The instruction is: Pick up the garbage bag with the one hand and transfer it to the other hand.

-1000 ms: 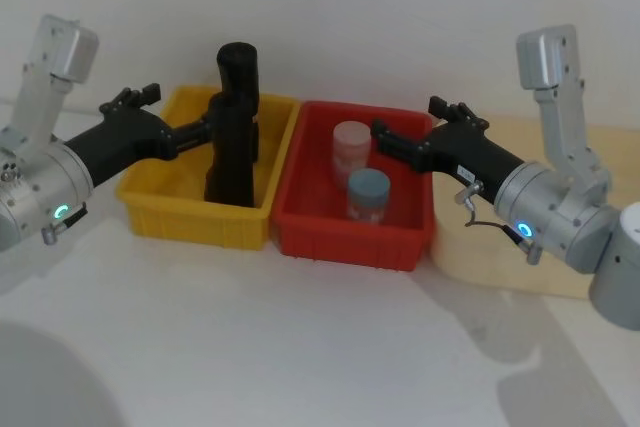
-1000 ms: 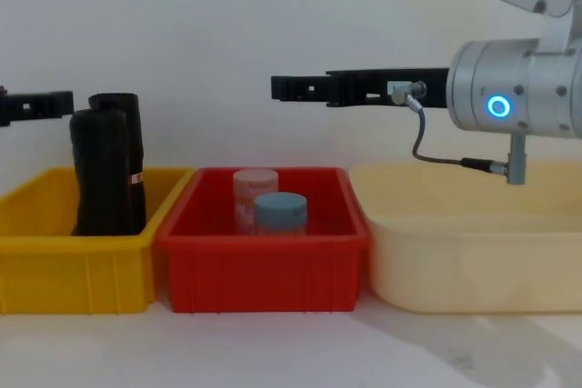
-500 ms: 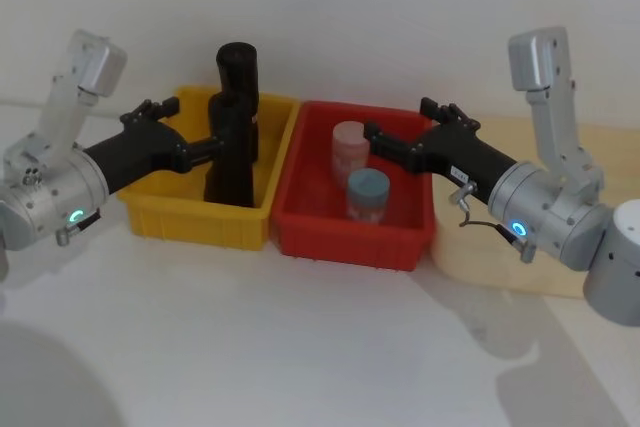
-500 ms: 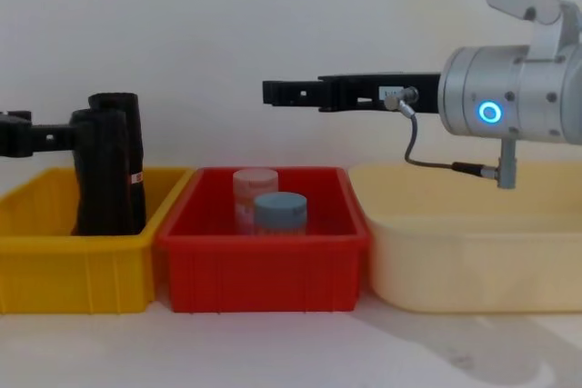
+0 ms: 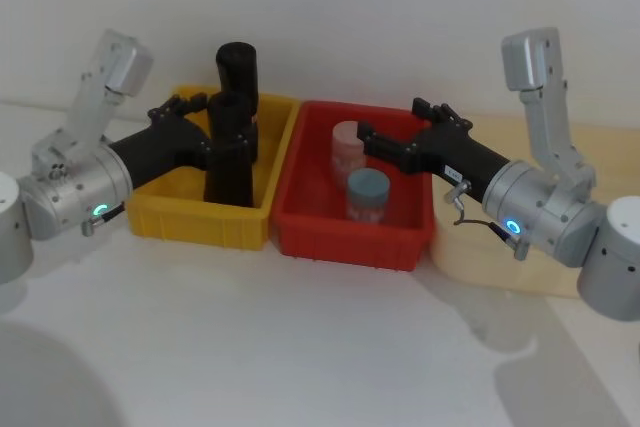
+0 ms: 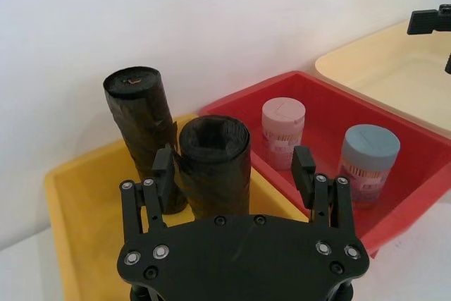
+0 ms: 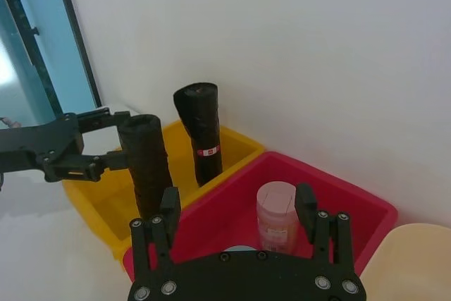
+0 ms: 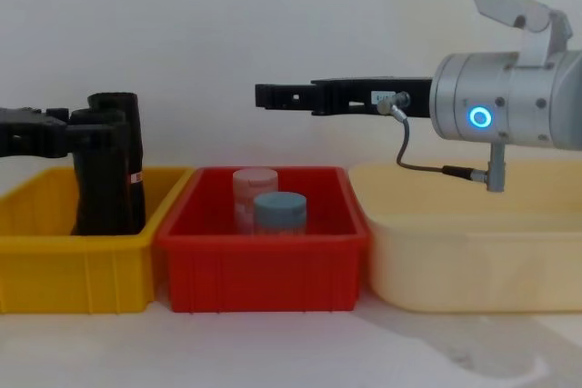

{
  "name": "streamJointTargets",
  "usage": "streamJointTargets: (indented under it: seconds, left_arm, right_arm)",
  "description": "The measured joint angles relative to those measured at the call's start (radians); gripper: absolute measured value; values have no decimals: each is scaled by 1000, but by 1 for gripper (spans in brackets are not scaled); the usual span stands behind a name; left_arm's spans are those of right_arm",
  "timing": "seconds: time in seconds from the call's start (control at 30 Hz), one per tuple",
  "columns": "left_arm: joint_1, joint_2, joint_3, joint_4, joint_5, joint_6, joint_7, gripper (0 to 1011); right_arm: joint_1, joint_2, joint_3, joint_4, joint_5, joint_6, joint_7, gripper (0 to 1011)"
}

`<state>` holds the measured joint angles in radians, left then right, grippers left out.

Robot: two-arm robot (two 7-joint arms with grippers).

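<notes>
Counter (image 5: 300,347): smooth and white, nearest me.
Yellow bin (image 5: 190,227): hard plastic, on the left.
Garbage bag (image 5: 227,162): wrinkled glossy black roll, upright in the yellow bin, taller than its wall.
Left gripper (image 6: 232,168): my fingers are spread either side of the roll's top, not clamped.
Red bin (image 5: 345,242): middle; holds a pink jar (image 5: 351,142) and a blue-lidded jar (image 5: 368,192).
Right gripper (image 8: 264,96): above the red bin, my fingers apart, holding nothing.
Second roll (image 5: 237,72): black, red-and-white sticker, farther back in the yellow bin.
</notes>
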<state>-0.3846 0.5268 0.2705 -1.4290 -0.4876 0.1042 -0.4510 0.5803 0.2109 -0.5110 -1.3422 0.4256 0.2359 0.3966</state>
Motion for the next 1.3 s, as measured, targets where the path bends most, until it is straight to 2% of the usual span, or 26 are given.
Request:
streamJointTargets:
  seconds: [0.23, 0.6, 0.93, 1.3]
  left_arm:
    - [-22, -24, 11, 32, 23, -18, 25, 1001]
    - [-49, -62, 16, 78, 58, -7, 93, 1001]
    - [-86, -95, 28, 142, 78, -33, 90, 1001]
    - [-105, -112, 34, 174, 87, -51, 83, 1001]
  right_arm:
    - [16, -2, -5, 33, 11, -13, 16, 1002]
    - [27, -3, -3, 68, 23, -32, 22, 1001]
    - [27, -4, 4, 82, 25, -47, 20, 1002]
    - [6, 6, 3, 51, 28, -48, 20, 1001]
